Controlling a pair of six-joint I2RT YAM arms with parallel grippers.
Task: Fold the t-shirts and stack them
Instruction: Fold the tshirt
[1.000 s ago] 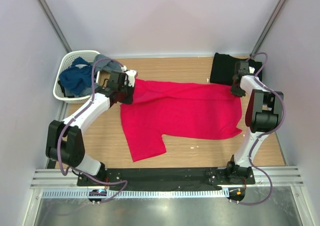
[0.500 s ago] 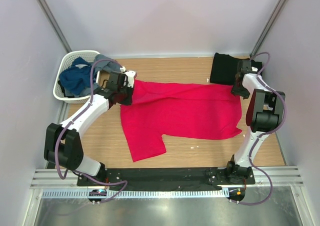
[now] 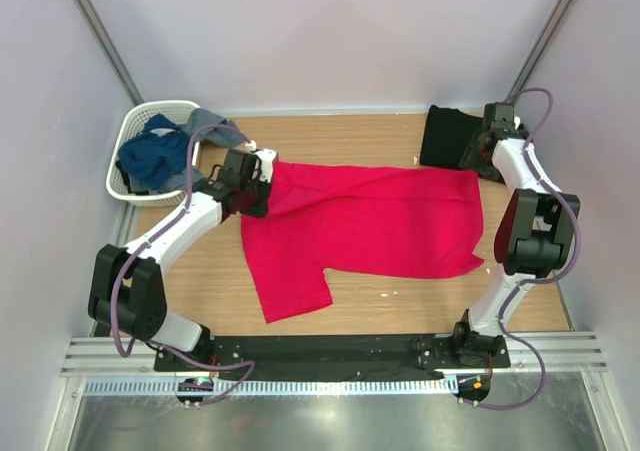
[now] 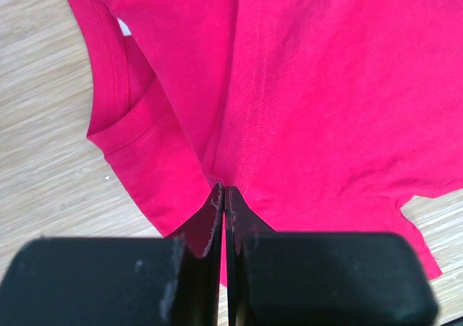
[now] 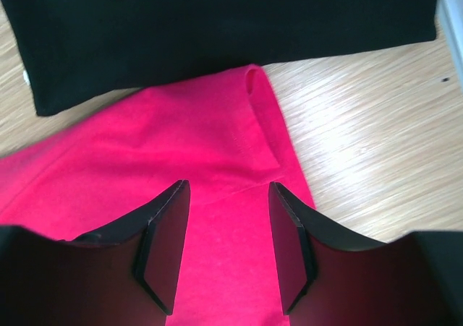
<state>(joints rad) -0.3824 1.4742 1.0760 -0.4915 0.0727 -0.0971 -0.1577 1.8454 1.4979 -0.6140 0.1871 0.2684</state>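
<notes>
Nearby, a white basket (image 3: 160, 105) flanks the red t-shirt (image 3: 370, 221).

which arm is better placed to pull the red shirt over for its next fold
Left: the left gripper is shut on a pinch of the red t-shirt, while the right gripper hangs open over its corner, gripping nothing.

The red t-shirt (image 3: 370, 221) is soft cloth, not shiny, with neat stitched seams just in front of the left hand (image 4: 223, 190). The black t-shirt (image 5: 217, 29), just past the right hand (image 5: 228, 196), is soft, dull cloth too. Both hands have dark, dull fingers (image 5: 163, 239); the left ones look scuffed. The worktop (image 3: 400, 291) under them is pale wood with fine lines. The basket (image 3: 127, 136) beside the left hand is white plastic.
</notes>
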